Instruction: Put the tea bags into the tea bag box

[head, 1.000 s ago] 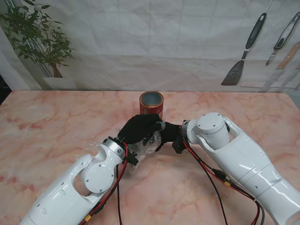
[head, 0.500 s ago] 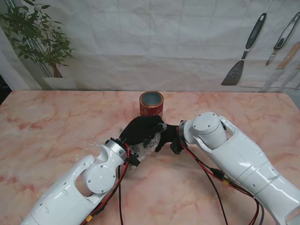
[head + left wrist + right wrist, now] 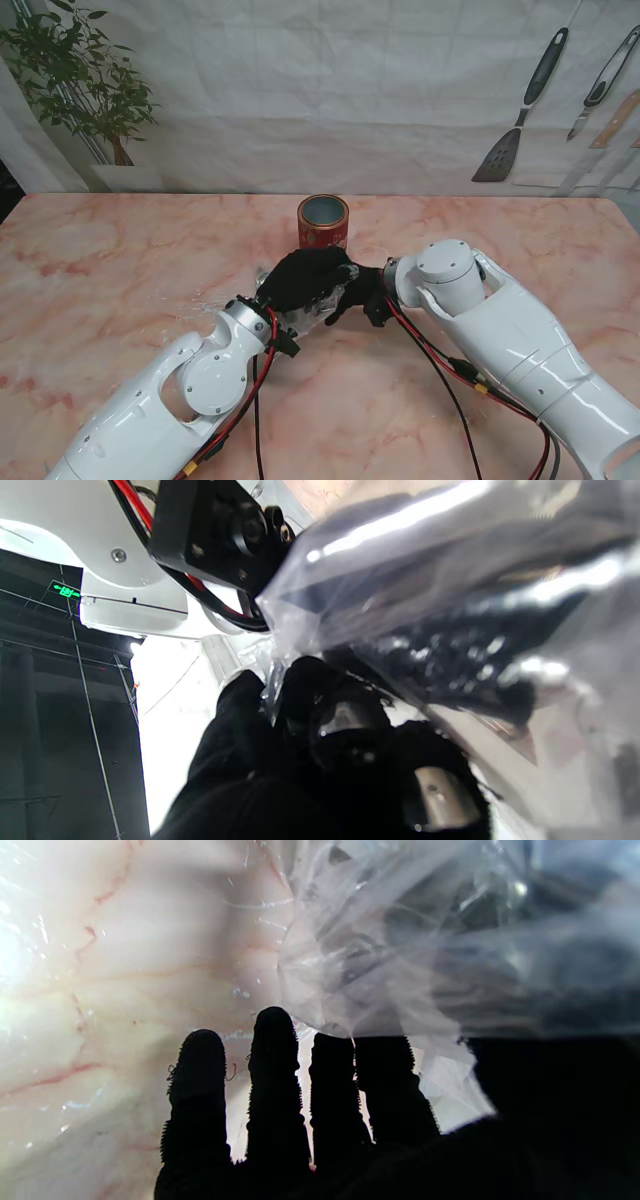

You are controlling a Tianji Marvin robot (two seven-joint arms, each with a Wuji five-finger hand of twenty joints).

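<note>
Pink marble table (image 3: 110, 260) under a white backdrop, red open-topped tea bag box (image 3: 323, 221) standing upright mid-table, just nearer to me the left hand (image 3: 303, 277) curled around a clear plastic bag (image 3: 318, 305), right hand (image 3: 362, 291) beside it touching the bag's edge, fingers (image 3: 274, 1080) extended, its hold uncertain.

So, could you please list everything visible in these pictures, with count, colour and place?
Tin: one, red, open top, table centre, farther from me than the hands.
Plastic bag: one, clear, crumpled, held between both hands; contents unclear.
Table: one, pink marble.
Plant: one, green, back left.
Utensils: several, dark and silver, on the backdrop, back right.
Left robot hand: one, black glove, shut on the bag.
Right robot hand: one, black glove, at the bag; grip unclear.
</note>
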